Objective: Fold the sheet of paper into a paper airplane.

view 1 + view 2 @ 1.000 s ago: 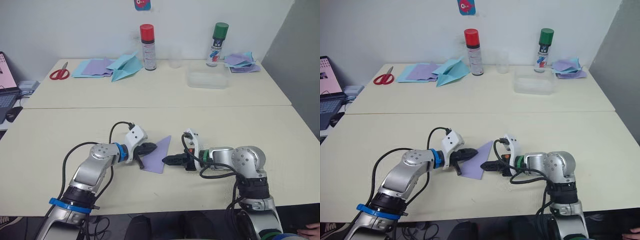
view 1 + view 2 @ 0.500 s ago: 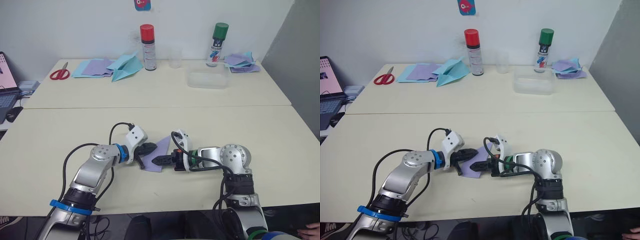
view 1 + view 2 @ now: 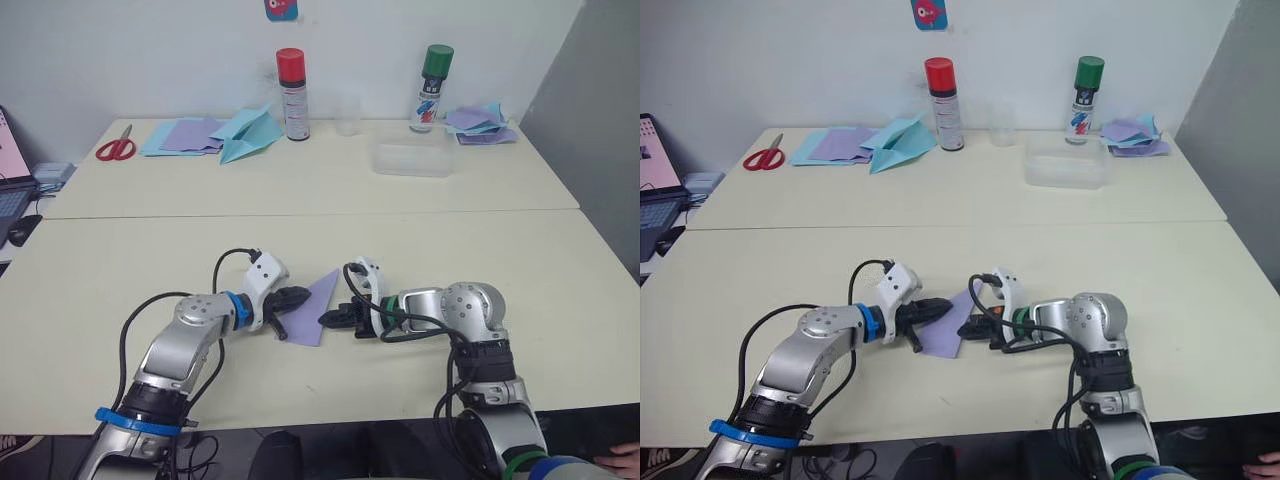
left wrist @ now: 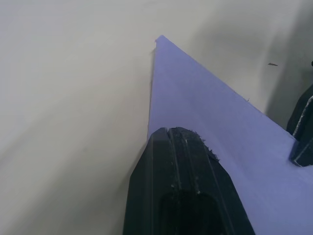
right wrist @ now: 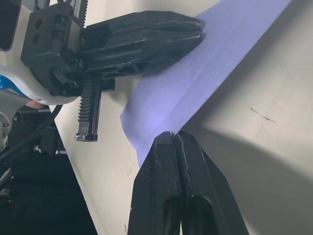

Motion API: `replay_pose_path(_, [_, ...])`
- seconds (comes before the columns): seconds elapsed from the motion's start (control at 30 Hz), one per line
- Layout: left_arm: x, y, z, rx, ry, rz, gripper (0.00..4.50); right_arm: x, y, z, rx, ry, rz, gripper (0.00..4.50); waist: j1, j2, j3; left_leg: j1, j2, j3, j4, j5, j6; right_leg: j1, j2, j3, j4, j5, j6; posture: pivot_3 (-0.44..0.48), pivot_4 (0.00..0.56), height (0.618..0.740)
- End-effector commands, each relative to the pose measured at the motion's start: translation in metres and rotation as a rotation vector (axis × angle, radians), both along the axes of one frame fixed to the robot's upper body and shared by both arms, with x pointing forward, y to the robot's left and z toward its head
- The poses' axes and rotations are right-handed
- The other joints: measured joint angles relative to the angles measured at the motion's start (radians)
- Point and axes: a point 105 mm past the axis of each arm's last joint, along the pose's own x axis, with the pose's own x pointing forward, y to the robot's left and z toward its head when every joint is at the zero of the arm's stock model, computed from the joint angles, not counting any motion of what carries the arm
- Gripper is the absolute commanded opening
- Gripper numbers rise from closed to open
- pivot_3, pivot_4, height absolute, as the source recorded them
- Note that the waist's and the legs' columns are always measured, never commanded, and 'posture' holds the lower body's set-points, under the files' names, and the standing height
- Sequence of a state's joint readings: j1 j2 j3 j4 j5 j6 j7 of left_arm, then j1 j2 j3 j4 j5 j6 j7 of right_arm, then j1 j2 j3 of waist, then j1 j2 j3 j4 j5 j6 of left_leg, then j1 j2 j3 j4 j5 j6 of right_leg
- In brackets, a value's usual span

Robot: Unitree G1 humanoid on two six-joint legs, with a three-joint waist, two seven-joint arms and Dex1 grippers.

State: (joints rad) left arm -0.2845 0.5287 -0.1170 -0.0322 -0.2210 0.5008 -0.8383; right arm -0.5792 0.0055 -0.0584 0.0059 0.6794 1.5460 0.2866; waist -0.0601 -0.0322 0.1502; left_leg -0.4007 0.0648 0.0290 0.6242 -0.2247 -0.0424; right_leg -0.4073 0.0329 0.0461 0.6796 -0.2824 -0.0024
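The sheet of paper point(image 3: 318, 298) is pale lavender and folded into a pointed wedge, lying on the near table between my two arms. My left gripper point(image 3: 303, 296) comes in from the left and is shut on the paper's left side; the left wrist view has its fingers point(image 4: 171, 142) closed over the lavender surface point(image 4: 205, 98). My right gripper point(image 3: 325, 320) reaches in from the right, shut on the paper's near right edge. In the right wrist view its closed fingertips point(image 5: 166, 147) meet the creased edge point(image 5: 205, 63), with the left gripper point(image 5: 198, 27) just beyond.
On the far table stand a red-capped spray can point(image 3: 292, 95), a green-capped can point(image 3: 432, 88) and a clear cup point(image 3: 348, 120). Beside them lie red scissors point(image 3: 112, 147), a light blue paper plane point(image 3: 250, 130), a clear plastic box point(image 3: 415, 160) and paper scraps point(image 3: 480, 122).
My right gripper has moved left to the paper's edge and gone from open to shut there. The left gripper has kept its hold and place.
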Motion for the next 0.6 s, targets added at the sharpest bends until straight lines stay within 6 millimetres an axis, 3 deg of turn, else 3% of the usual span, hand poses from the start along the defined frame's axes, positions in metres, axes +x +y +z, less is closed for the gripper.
replay_pose_path(0.03, [-0.003,0.01,0.003,0.002,0.007,0.023,0.0,0.007,0.001,0.009,0.018,-0.059,0.003,0.03,-0.001,0.0,0.0,0.0,0.0,0.0,0.0,0.0,0.0,0.0,0.0,0.0,0.0,0.0,0.0,0.0,0.15,0.74])
replay_pose_path(0.17, [-0.004,0.025,0.028,-0.03,-0.036,0.03,0.0,0.012,-0.009,0.017,-0.058,-0.2,0.113,0.03,0.0,0.0,0.006,-0.001,0.0,0.0,0.0,0.0,0.0,0.0,0.0,0.0,0.0,0.0,0.0,0.0,0.15,0.74])
replay_pose_path(0.3, [-0.013,0.043,0.053,-0.041,-0.064,0.023,0.0,0.023,-0.012,0.032,-0.025,-0.228,0.172,0.03,0.0,-0.001,0.013,-0.003,-0.001,0.0,0.0,0.0,0.0,-0.004,0.0,0.001,0.0,0.0,0.0,0.0,0.15,0.74])
replay_pose_path(0.47, [-0.026,0.06,0.061,0.0,-0.06,0.018,0.0,0.027,-0.014,0.034,-0.043,-0.272,0.291,0.03,0.004,0.0,0.013,-0.016,0.0,0.0,0.001,0.0,0.0,-0.015,0.0,-0.002,0.001,0.0,0.0,0.0,0.15,0.74])
replay_pose_path(0.6, [-0.049,0.054,0.068,-0.013,-0.025,-0.081,0.0,0.027,-0.022,0.044,-0.101,-0.403,0.524,0.03,0.006,-0.001,0.021,-0.018,0.0,0.0,0.002,0.0,0.0,-0.016,-0.002,-0.001,0.0,0.0,0.0,0.0,0.15,0.74])
